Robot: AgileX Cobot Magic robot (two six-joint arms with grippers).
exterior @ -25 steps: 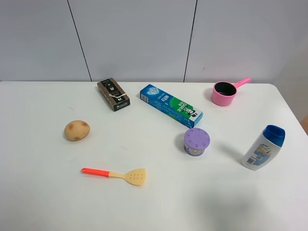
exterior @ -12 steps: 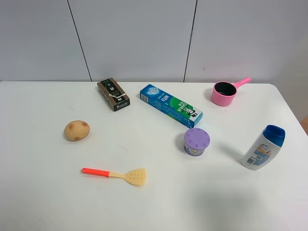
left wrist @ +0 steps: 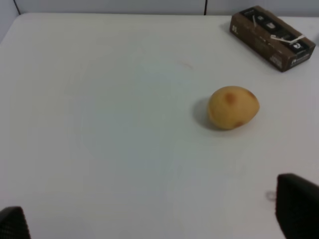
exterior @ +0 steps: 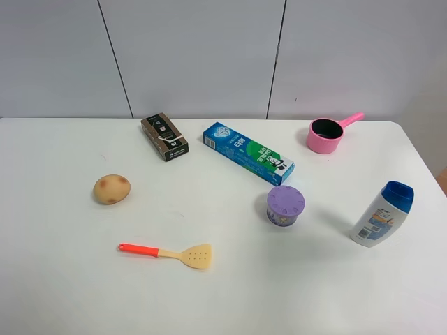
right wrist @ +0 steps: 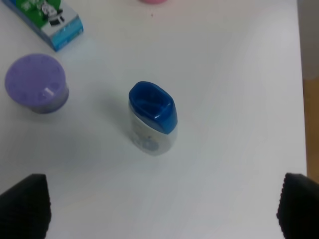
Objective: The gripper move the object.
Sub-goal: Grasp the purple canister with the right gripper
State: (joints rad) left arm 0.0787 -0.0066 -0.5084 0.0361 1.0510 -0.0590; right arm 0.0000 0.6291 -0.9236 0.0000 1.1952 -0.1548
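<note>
The purple tub (exterior: 285,205) with its lilac dotted lid stands upright on the white table (exterior: 223,293), right of centre, just in front of the toothpaste box. It also shows in the right wrist view (right wrist: 36,82). My right gripper (right wrist: 162,201) is open and empty, with its black fingertips (right wrist: 25,205) at the frame's corners; it hovers above the table near the bottle, apart from the tub. My left gripper (left wrist: 154,211) is open and empty above the table near the potato. Neither arm shows in the high view.
A white blue-capped bottle (exterior: 381,213) stands right of the tub. A blue-green toothpaste box (exterior: 248,153), a pink saucepan (exterior: 326,135) and a brown box (exterior: 164,136) lie at the back. A potato (exterior: 112,189) and a red-handled spatula (exterior: 167,253) lie on the left.
</note>
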